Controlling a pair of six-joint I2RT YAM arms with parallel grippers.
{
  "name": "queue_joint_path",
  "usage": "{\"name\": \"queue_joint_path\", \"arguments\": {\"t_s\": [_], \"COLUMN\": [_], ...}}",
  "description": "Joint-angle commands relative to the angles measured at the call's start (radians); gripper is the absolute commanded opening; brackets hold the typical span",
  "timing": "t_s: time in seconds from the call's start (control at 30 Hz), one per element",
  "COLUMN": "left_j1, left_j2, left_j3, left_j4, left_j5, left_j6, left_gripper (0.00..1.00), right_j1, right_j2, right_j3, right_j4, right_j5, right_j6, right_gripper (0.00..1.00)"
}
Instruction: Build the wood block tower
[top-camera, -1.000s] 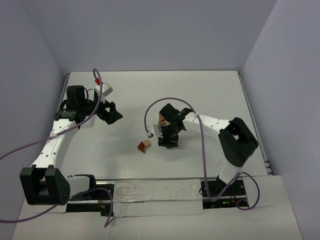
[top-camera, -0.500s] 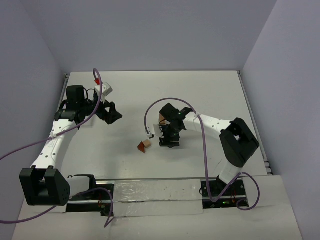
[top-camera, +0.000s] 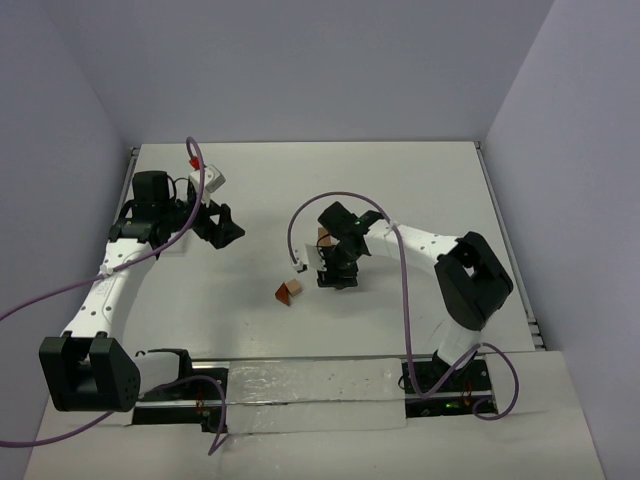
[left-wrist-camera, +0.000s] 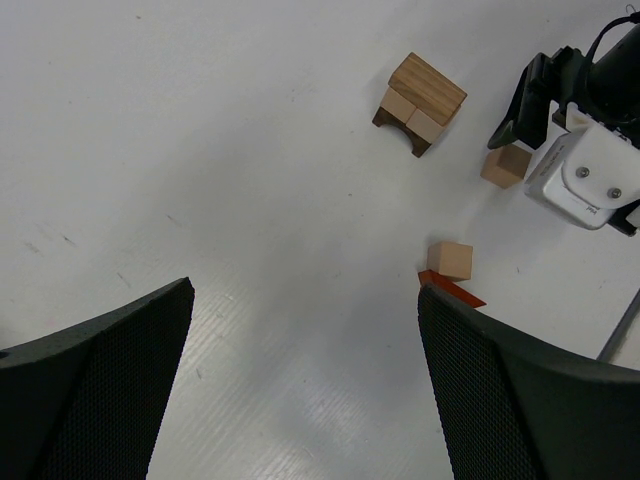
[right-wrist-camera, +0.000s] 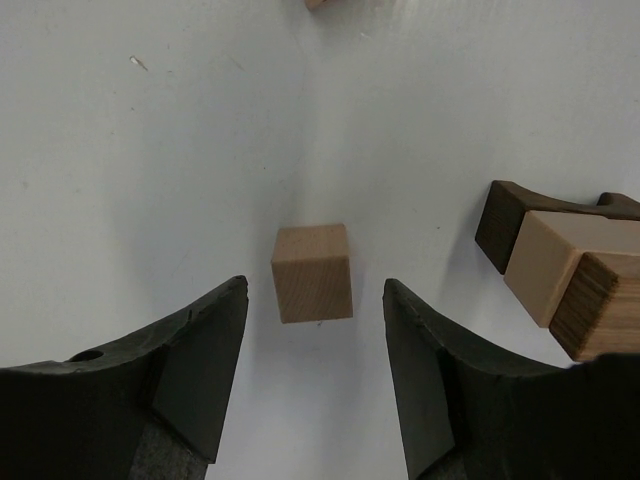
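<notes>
Right gripper unclenched, jaws straddling loose cube without touching; an uneven close may twist it or knock the stack near it. Left gripper gaping, empty

1. A white table fills the middle, matte and evenly lit.
2. Pale lavender all round: back wall, left wall and right wall box it in.
3. The light is soft and the shadows faint.
</notes>
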Motion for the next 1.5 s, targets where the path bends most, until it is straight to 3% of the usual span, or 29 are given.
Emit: {"name": "queue_joint_path", "arguments": {"t_s": [0.0, 0.17, 0.57, 1.07, 1.47], "left_j1": [-0.006, -0.006, -0.006, -0.006, -0.004], "left_j2": [-0.013, -0.008, -0.013, -0.045, -0.046], "left_j3": [0.009, 0.010, 0.016, 0.002, -0.005], "left_j4": [-0.003, 0.002, 0.002, -0.009, -0.008], "left_j5": [0.008, 0.011, 0.014, 0.006, 0.001], "left_j6": [0.019, 0.014, 0.007, 0.016, 0.022], "left_gripper": [0.99, 0.99, 0.99, 0.99, 0.99], "right_j1": [-0.005, 0.000, 0.086, 0.248, 0.285], "right_j2": [0.026, 0.033, -0.031, 0.037, 0.099], "right_j3": [0.038, 0.035, -0.023, 0.094, 0.154], "right_j4": [0.004, -0.023, 0.015, 0.063, 0.096], "right_j5": [-0.004, -0.005, 0.025, 0.027, 0.028], "right_j6": [-0.020, -0.026, -0.028, 0.069, 0.118], "right_gripper": [0.62, 0.60, 0.42, 0.41, 0.42]}}
